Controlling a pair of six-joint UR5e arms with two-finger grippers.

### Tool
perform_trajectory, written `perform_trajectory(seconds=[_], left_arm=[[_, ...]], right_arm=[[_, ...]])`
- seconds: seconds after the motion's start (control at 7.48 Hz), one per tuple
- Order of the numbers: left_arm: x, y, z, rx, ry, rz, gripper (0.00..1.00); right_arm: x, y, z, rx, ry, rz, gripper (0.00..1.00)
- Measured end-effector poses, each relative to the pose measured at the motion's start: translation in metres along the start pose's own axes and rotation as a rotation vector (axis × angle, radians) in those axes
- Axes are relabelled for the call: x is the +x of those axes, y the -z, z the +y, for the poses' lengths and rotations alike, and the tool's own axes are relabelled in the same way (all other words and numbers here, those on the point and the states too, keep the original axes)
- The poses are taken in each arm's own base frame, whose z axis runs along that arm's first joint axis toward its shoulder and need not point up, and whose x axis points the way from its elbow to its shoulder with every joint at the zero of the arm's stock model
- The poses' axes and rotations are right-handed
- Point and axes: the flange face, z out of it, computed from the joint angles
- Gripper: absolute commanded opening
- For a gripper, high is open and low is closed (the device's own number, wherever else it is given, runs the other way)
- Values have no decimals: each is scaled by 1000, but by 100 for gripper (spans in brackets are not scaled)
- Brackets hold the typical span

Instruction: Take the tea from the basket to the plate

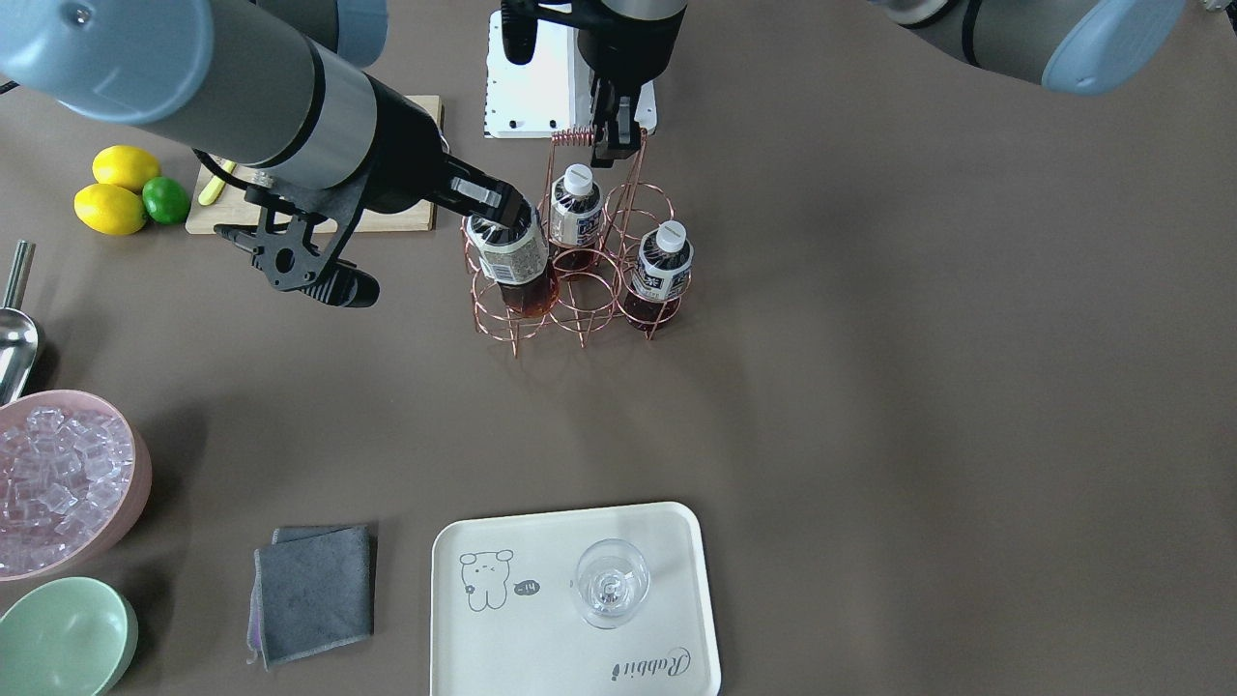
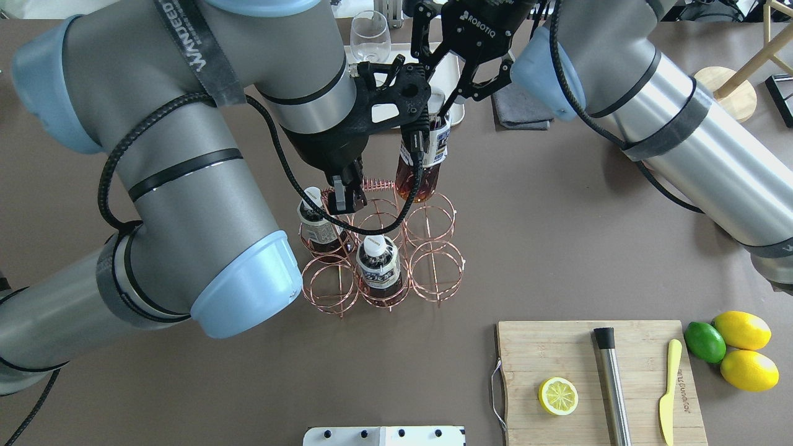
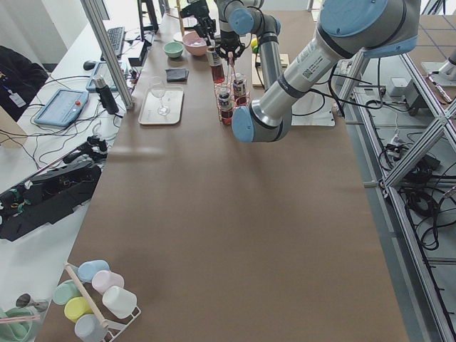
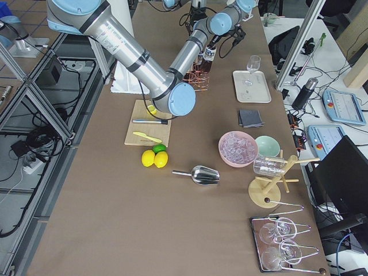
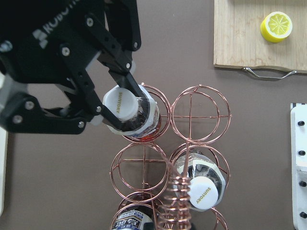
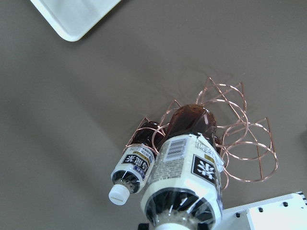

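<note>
Left wrist-mounted view: right gripper [image 5: 120,106] jaws clamped on the cap of the tea [image 5: 146,120], which sits tilted and half-raised in a corner ring of the basket [image 5: 199,114]. The left gripper [image 1: 612,145] jaws are closed on the handle [image 1: 572,135]. Lift vertically until clear; set down on the plate [image 1: 541,648] beside the glass [image 1: 609,583].

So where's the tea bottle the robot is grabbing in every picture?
Front-facing: tea bottle, left of centre, in the right gripper.
Overhead: bottle, top centre.
Exterior left: bottle, tiny, top middle.
Exterior right: bottle, tiny, top middle.
Left wrist: bottle, left of centre, cap showing.
Right wrist: bottle, huge, bottom centre.
Shared landmark: the copper basket, in every view.
</note>
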Motion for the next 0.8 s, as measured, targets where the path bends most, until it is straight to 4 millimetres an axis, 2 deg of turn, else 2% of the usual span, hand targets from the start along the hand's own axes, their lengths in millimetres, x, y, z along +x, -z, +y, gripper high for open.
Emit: perform_trajectory(seconds=[0.13, 0.27, 0.4, 0.67, 0.8], left_arm=[[0, 0, 0, 1, -1, 0, 0], [1, 0, 0, 1, 1, 0, 0], [1, 0, 0, 1, 3, 0, 0], [2, 3, 0, 6, 3, -3, 0], [4, 10, 1, 14, 0, -9, 0]], right_arm=[[-6, 17, -3, 16, -13, -11, 0], [-16, 25, -15, 36, -19, -10, 0], [-27, 28, -41, 65, -6, 6, 0], [-46, 24, -111, 98, 52, 56, 0], [-49, 18, -147, 108, 72, 68, 0]])
